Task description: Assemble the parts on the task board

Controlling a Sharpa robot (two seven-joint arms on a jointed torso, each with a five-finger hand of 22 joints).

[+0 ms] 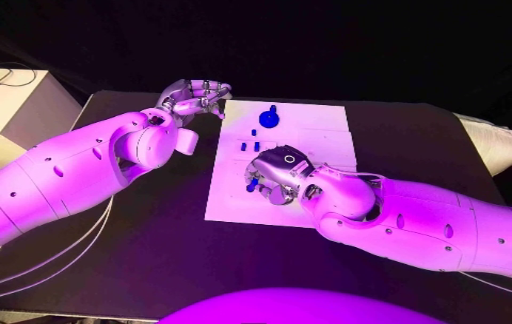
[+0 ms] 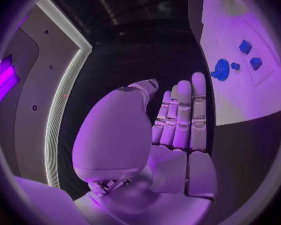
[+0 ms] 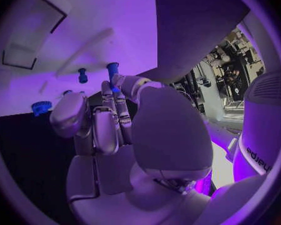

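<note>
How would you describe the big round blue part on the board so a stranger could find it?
Start at the white rectangular task board in the middle of the black table. Look to its far edge, nearest the left hand. The round blue knob-shaped part there is far larger than the small blue pegs nearby.

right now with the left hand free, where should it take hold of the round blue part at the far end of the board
By its ridged rim, from above. The round blue part looks like a thick knob on the task board, so its rim probably offers enough to pinch. The left hand is beside the board's far corner, holding nothing.
</note>
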